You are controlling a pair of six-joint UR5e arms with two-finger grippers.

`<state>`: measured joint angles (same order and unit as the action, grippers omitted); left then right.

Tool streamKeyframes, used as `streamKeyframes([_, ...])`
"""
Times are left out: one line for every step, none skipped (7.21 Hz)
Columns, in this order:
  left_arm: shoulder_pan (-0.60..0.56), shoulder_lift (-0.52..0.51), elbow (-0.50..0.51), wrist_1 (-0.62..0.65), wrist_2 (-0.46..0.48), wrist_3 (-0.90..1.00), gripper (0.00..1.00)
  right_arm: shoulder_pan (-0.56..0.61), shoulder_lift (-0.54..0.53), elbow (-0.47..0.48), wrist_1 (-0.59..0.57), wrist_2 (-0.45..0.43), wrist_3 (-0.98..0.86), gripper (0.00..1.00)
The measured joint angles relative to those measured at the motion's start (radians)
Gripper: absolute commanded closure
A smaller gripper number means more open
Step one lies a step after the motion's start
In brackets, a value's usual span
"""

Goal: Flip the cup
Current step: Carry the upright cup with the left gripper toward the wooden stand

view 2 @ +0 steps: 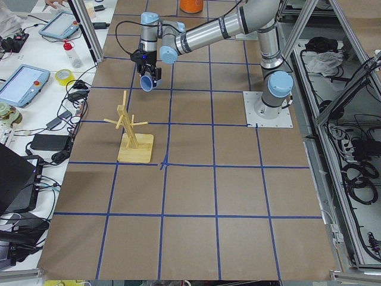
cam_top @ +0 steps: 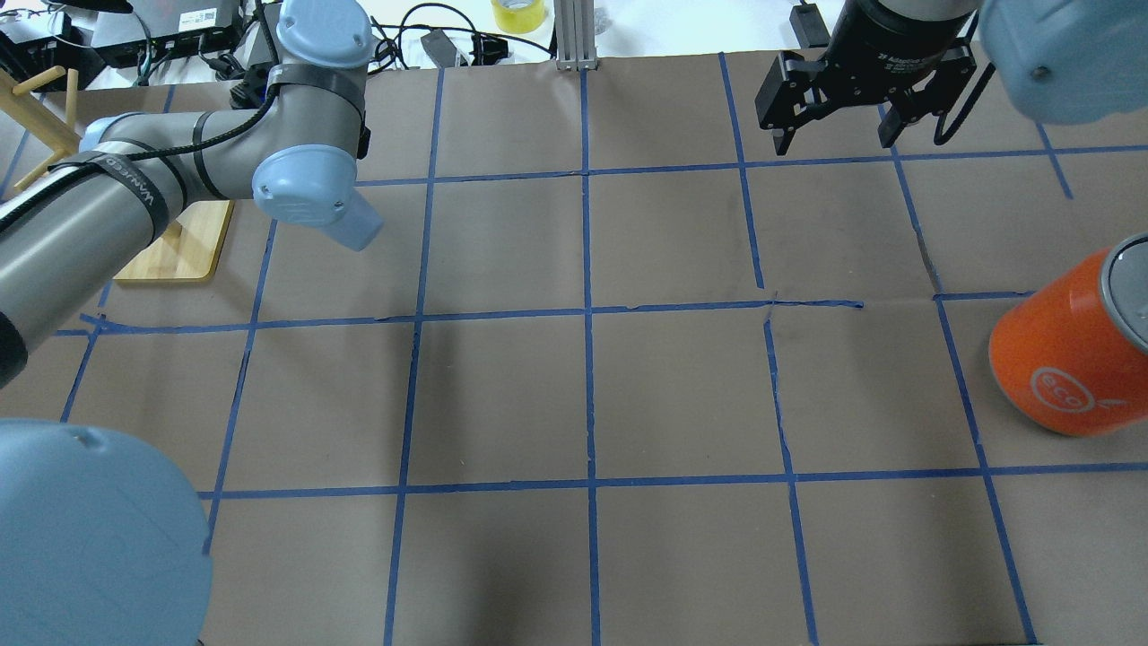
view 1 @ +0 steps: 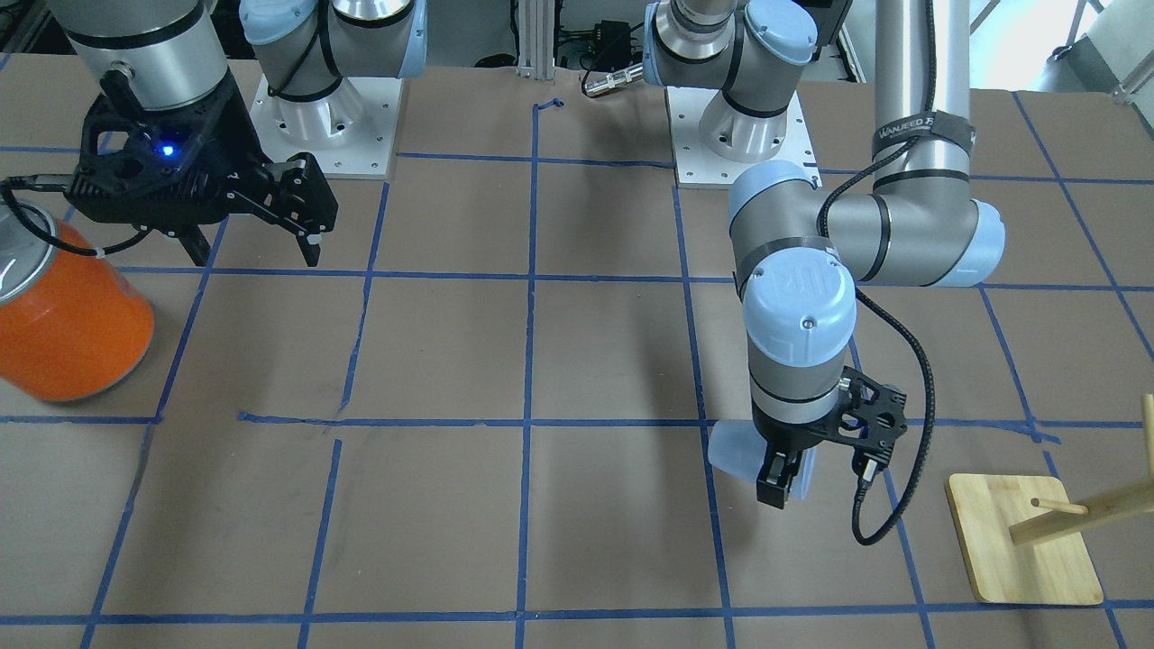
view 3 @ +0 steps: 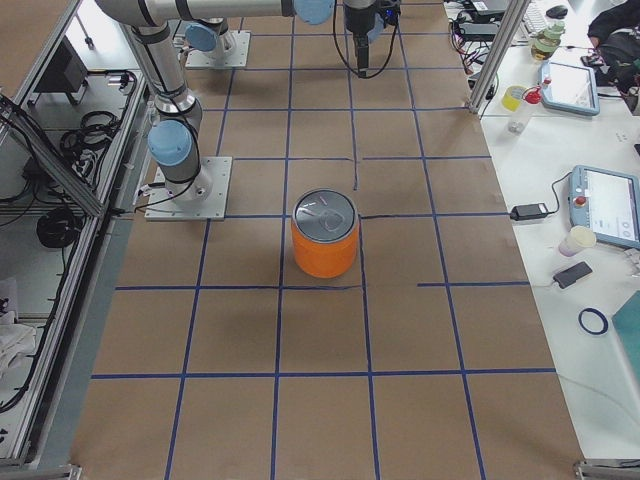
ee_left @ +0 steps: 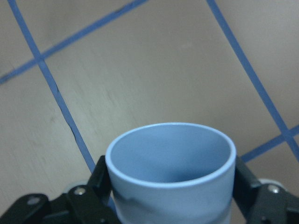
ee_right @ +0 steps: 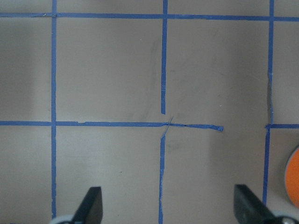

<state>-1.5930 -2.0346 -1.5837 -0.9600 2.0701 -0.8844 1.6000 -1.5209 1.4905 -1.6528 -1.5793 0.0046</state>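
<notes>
The cup [ee_left: 172,205], a small pale bluish-white tumbler with a blue inside, is held between the two fingers of my left gripper [ee_left: 170,186]. Its open mouth faces the left wrist camera. In the front-facing view the cup [view 1: 728,455] sticks out sideways from the left gripper [view 1: 783,482]. It also shows in the overhead view [cam_top: 357,226] and in the exterior left view [view 2: 146,83]. My right gripper [cam_top: 834,135] is open and empty, far across the table; it also shows in the front-facing view [view 1: 252,245] and the right wrist view [ee_right: 168,210].
A large orange can [cam_top: 1067,354] with a silver top [view 1: 68,315] stands on the robot's right side, close to the right gripper. A wooden peg rack on a square base [view 1: 1023,541] stands beside the left gripper. Blue tape lines grid the brown table [cam_top: 682,395].
</notes>
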Motion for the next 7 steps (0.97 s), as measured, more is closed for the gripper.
streamKeyframes([0.013, -0.021, 0.0, 0.06, 0.075, 0.089, 1.0, 0.0, 0.0, 0.0, 0.0, 0.001, 0.0, 0.0])
streamKeyframes([0.022, -0.048, 0.0, 0.126, 0.141, 0.164, 1.0, 0.0, 0.0, 0.0, 0.001, 0.002, 0.0, 0.0])
streamKeyframes([0.028, -0.074, 0.001, 0.18, 0.209, 0.227, 1.0, 0.001, -0.001, 0.0, 0.002, 0.001, 0.0, 0.0])
streamKeyframes([0.03, -0.097, 0.001, 0.209, 0.284, 0.271, 1.0, 0.001, 0.0, 0.0, 0.003, 0.0, 0.0, 0.0])
streamKeyframes([0.031, -0.113, 0.003, 0.22, 0.349, 0.295, 1.0, 0.002, 0.0, 0.0, 0.003, 0.0, 0.0, 0.0])
streamKeyframes([0.031, -0.127, 0.007, 0.223, 0.4, 0.306, 1.0, 0.004, 0.0, 0.001, 0.004, -0.001, 0.0, 0.0])
streamKeyframes([0.031, -0.14, 0.013, 0.225, 0.448, 0.31, 1.0, 0.005, -0.001, 0.002, 0.005, -0.002, 0.0, 0.0])
